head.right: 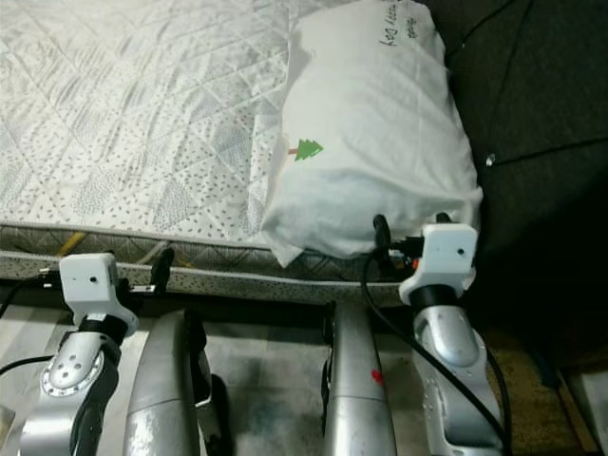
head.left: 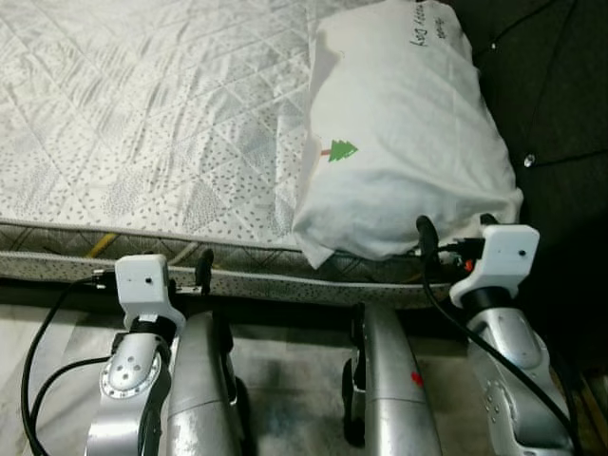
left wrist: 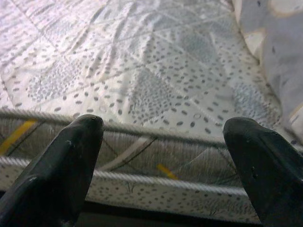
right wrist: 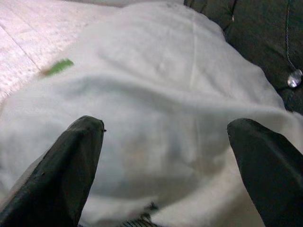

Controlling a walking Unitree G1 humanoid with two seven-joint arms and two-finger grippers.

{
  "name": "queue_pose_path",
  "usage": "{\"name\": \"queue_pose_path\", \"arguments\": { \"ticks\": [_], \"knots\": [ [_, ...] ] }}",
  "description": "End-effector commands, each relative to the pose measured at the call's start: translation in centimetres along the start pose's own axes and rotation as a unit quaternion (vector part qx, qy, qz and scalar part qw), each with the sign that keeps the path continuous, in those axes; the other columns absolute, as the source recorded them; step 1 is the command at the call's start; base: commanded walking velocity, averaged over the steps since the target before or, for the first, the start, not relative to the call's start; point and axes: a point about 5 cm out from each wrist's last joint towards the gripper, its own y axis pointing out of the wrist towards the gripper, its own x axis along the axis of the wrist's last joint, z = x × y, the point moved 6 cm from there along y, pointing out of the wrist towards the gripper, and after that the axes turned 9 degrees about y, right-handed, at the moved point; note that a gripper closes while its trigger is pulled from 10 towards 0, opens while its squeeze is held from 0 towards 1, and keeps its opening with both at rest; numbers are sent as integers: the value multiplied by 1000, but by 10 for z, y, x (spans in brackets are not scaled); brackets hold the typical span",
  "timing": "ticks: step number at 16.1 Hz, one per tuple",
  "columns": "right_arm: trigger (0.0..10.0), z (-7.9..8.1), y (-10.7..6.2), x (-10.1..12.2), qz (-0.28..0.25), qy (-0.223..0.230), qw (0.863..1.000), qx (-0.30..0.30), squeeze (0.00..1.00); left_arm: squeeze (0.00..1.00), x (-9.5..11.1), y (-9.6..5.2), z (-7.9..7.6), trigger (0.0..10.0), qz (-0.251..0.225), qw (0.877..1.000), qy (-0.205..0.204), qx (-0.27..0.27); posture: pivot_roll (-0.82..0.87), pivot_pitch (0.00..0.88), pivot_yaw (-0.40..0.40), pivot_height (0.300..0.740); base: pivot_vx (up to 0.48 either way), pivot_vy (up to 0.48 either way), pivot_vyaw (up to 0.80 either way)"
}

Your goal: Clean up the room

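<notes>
A white pillow (head.left: 399, 133) with a small green tree print lies at the right end of the quilted mattress (head.left: 142, 123), against the dark headboard. My right gripper (head.left: 458, 233) is at the pillow's near edge. Its fingers stand open on either side of the white fabric (right wrist: 156, 85), gripping nothing. My left gripper (head.left: 176, 275) is level with the mattress's front edge, open and empty. It faces the dotted mattress top (left wrist: 142, 71), with a corner of the pillow (left wrist: 279, 42) off to one side.
A dark tufted headboard (head.left: 551, 85) with a metal button rises at the right of the bed. The mattress's piped side (head.left: 266, 275) runs across just ahead of my arms. Pale floor (head.left: 285, 361) lies below, between my silver limbs.
</notes>
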Motion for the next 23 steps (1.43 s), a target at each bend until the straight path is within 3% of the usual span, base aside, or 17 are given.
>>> {"name": "queue_pose_path", "arguments": {
  "ticks": [1,13,18,23],
  "knots": [
    [10000,2,-1,2,1,0,1000,6,0,0,3,0,2,10000,-5,1000,1,5,39,180,-21,587,0,0,0],
    [10000,1,2,0,7,0,1000,5,0,0,1,0,-2,10000,3,1000,-8,5,39,180,-21,735,0,0,0],
    [10000,-2,0,-13,20,-3,1000,2,0,0,-7,1,-6,10000,13,1000,-1,-2,37,152,-15,740,0,0,0],
    [10000,-22,17,-28,50,-8,999,-9,0,0,-10,16,-13,10000,9,1000,16,-13,11,93,4,740,0,0,0]
  ]
}}
